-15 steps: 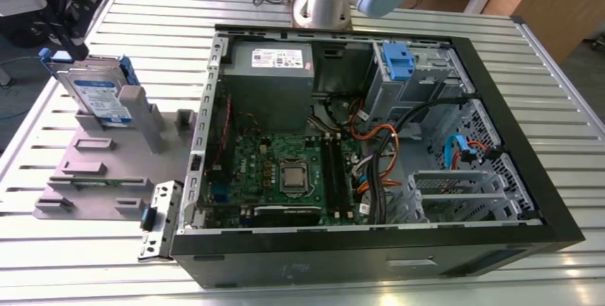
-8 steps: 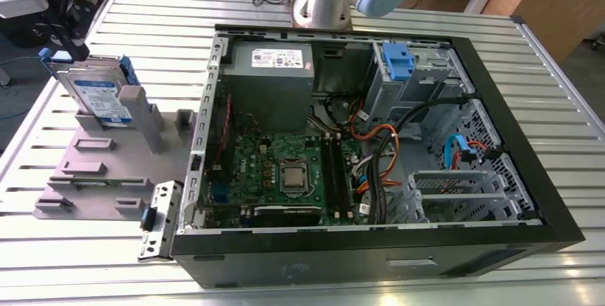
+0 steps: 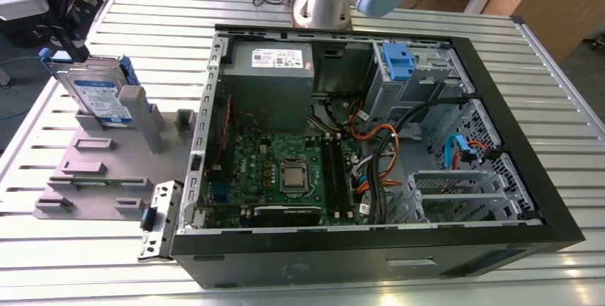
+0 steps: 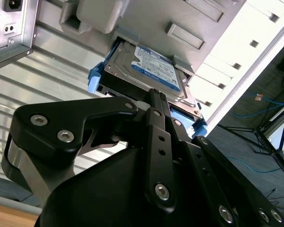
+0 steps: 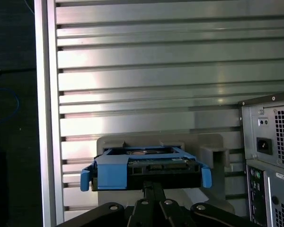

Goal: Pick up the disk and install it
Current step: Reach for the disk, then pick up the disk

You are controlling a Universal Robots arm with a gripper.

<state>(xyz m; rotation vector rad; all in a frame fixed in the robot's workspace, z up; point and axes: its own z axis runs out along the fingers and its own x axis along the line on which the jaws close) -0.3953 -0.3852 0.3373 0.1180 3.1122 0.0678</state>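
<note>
A ribbed, silver aluminium desk [image 3: 539, 72] carries an open black desktop computer case [image 3: 378, 253] lying on its side, filling the middle of the desk and reaching toward its edge on the exterior view's right. Inside the case sit a green motherboard [image 3: 283, 164], a grey metal power supply box with a white sticker [image 3: 269, 83] and a lone blue plastic latch [image 3: 397, 61] on the drive cage. The silver robot arm with a pale blue joint cap [image 3: 326, 1] rises at the desk's far edge, behind the case. Between the case and the desk's edge on the exterior view's left lies a flat grey plastic holder with raised blocks and slots [image 3: 104, 161]. The disk [image 3: 95, 97], a flat silver hard drive with a blue-and-white label in a blue plastic carrier, stands tilted in that holder at its far end, near the desk's far corner on the exterior view's left. The black linkage-fingered tool [image 3: 64, 40] hangs at the disk's upper end there. In both wrist views the tool [image 4: 156, 97] [image 5: 153, 184] has its fingers pressed close together, with the tips at the blue end of the disk [image 4: 151, 71] [image 5: 146, 165]. Whether they actually pinch the carrier cannot be told, and the disk remains seated in the holder.
</note>
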